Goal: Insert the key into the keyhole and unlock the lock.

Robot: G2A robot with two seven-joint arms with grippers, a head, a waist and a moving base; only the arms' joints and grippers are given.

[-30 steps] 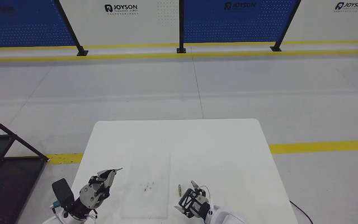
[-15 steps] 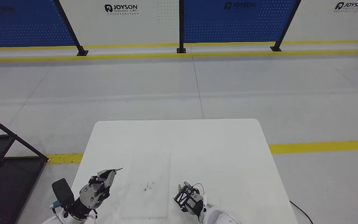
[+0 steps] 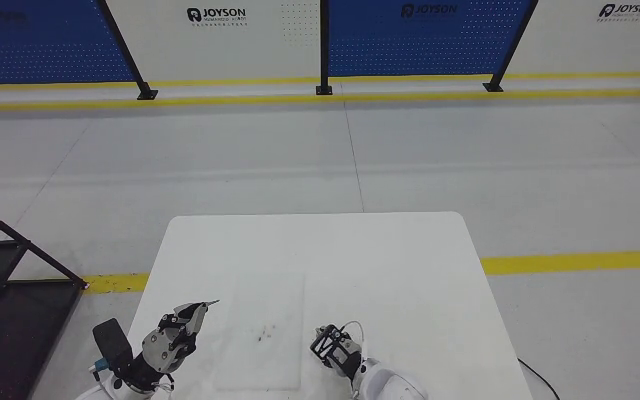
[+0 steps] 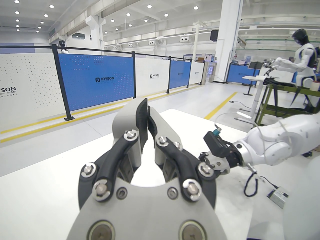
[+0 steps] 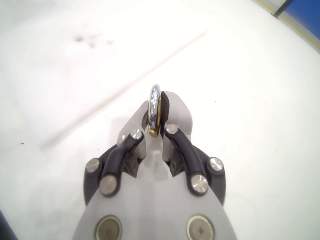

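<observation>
A padlock (image 5: 154, 106) with a silver shackle and a brass body stands edge-on between the fingers of my right gripper (image 5: 155, 106), which is shut on it just above the white table (image 5: 225, 63). In the top view that gripper (image 3: 328, 345) is near the table's front edge, right of centre. My left gripper (image 3: 197, 312) is at the front left, raised and pointing away from me. Its pads (image 4: 142, 116) are pressed together, and a thin key tip (image 3: 211, 302) pokes out beyond them. The right gripper (image 4: 212, 162) also shows beside it in the left wrist view.
A thin pale mat (image 3: 262, 300) with dark smudges (image 3: 265, 333) lies on the table between the two arms. A small grey box (image 4: 277, 196) with a black cable sits by the right arm. A black frame (image 3: 30, 262) stands off the table's left side.
The right gripper slid left to the padlock that lay beside it and closed on it. The left arm has kept still.
</observation>
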